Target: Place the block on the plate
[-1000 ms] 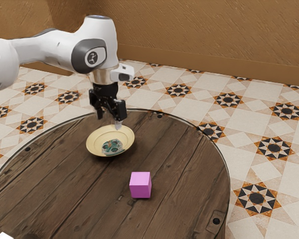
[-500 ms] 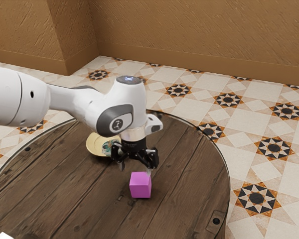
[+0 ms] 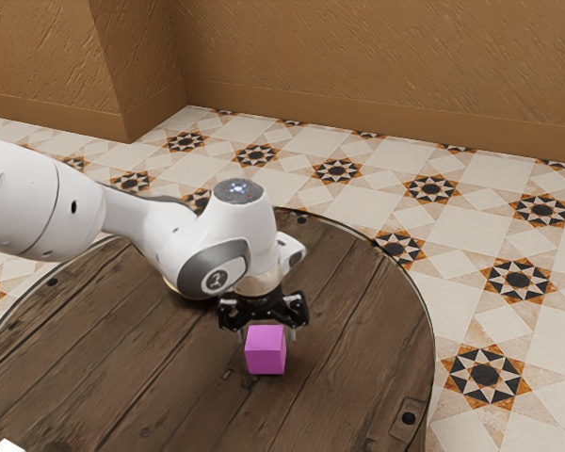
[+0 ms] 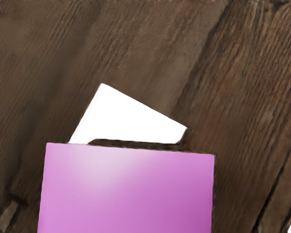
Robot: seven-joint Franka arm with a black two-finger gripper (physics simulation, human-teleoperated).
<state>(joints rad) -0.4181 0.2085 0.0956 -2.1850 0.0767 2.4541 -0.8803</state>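
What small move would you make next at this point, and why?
I'd probably lower the open tool slightly before closing: its fingers stand apart near the upper part of the pink block, which sits on the wooden table.

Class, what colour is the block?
The block is pinkish purple, its front face deeper than its top; the exterior view shows this best.

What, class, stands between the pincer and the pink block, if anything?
Nothing visible stands between the pincer and the pink block: the pincer is open, low over the block. The white shape in the wrist view seems to lie beyond the block, not between the two.
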